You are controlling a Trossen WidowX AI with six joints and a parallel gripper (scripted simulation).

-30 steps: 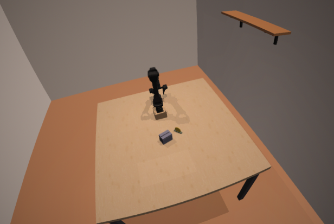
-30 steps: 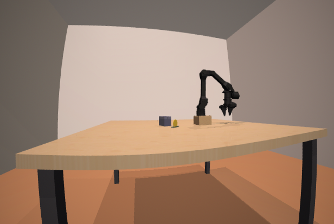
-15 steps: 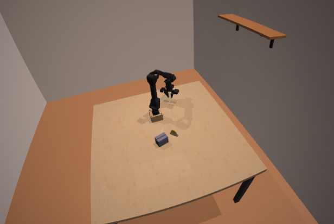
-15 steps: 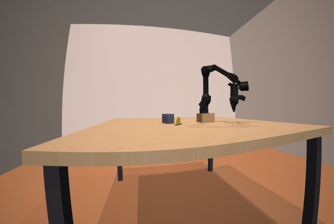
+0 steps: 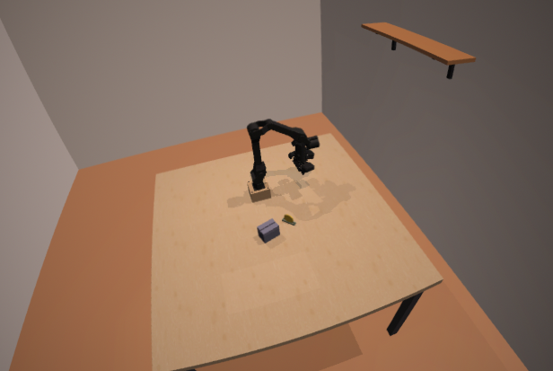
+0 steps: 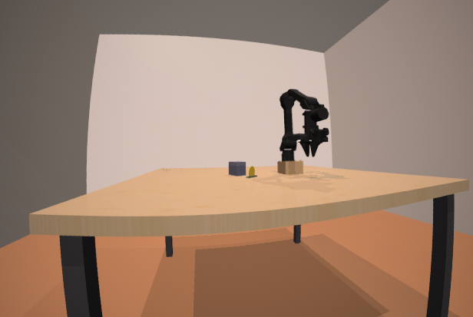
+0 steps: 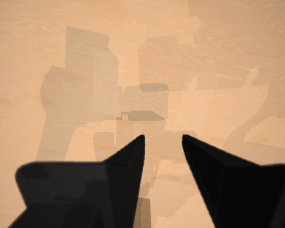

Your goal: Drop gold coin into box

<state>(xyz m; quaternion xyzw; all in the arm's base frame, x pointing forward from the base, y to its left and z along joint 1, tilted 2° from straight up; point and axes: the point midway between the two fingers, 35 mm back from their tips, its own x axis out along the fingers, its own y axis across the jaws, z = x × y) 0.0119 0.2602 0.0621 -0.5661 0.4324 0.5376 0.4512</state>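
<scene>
Taking the grey box (image 5: 268, 230) as the mark, in the top view it sat on the table (image 5: 224, 315) with its slotted lid up. Just to its right stood the gold coin (image 5: 287, 218) — on edge in the dark-green holder (image 5: 290, 223), close beside the box but not touching it. Behind the box rose the arm's tan base block (image 5: 258, 191), and farther right again, beyond the coin, hung the gripper (image 5: 305, 166), pointing down and well above the table.

The exterior view gave the same order: box (image 6: 237, 168), coin (image 6: 252, 171), base block (image 6: 290, 166), then gripper (image 6: 312, 149) off the surface, well apart from the coin.

In the wrist view the fingers stood partly drawn in — a narrow gap, nothing between them, only shadowed table below.
</scene>
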